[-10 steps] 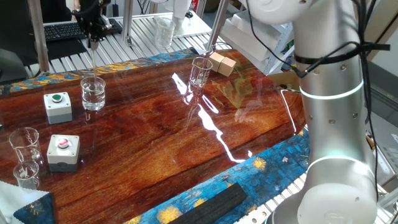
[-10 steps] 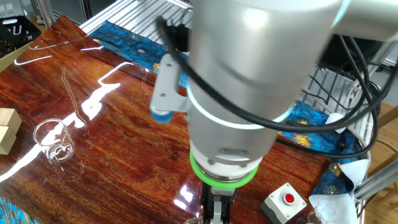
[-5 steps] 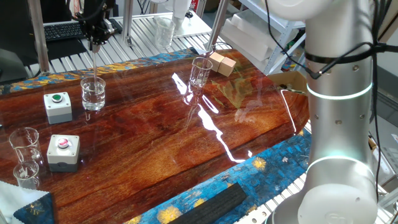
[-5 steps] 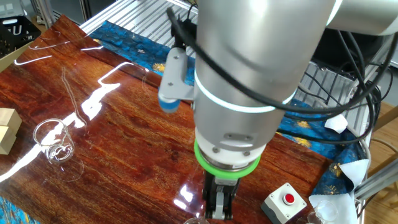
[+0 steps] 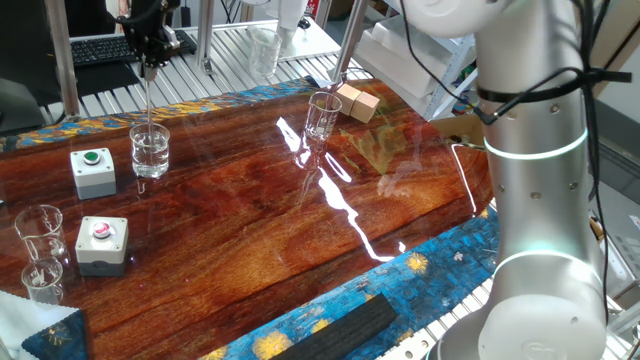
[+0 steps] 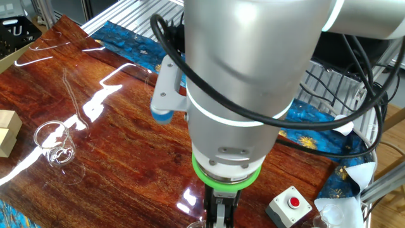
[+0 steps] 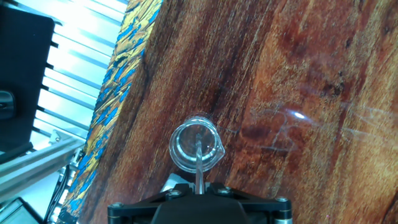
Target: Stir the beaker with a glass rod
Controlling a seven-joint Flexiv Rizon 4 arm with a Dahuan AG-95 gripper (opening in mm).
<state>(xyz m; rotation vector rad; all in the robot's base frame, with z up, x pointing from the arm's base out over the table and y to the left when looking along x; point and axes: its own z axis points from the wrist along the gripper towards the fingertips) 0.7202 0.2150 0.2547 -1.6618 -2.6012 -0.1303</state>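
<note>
Tool (image 5: 150, 62) pinching glass rod (image 5: 150, 100) upright, lower end inside beaker (image 5: 150, 150) near far counter (image 5: 300, 230) edge.

Shiny wood, clear glass

The table (image 5: 300, 230) is dark, glossy wood with bright glare. The beaker (image 5: 150, 150) and glass rod (image 5: 150, 100) are smooth clear glass. The robot arm (image 5: 540, 150) is smooth grey metal.
</note>
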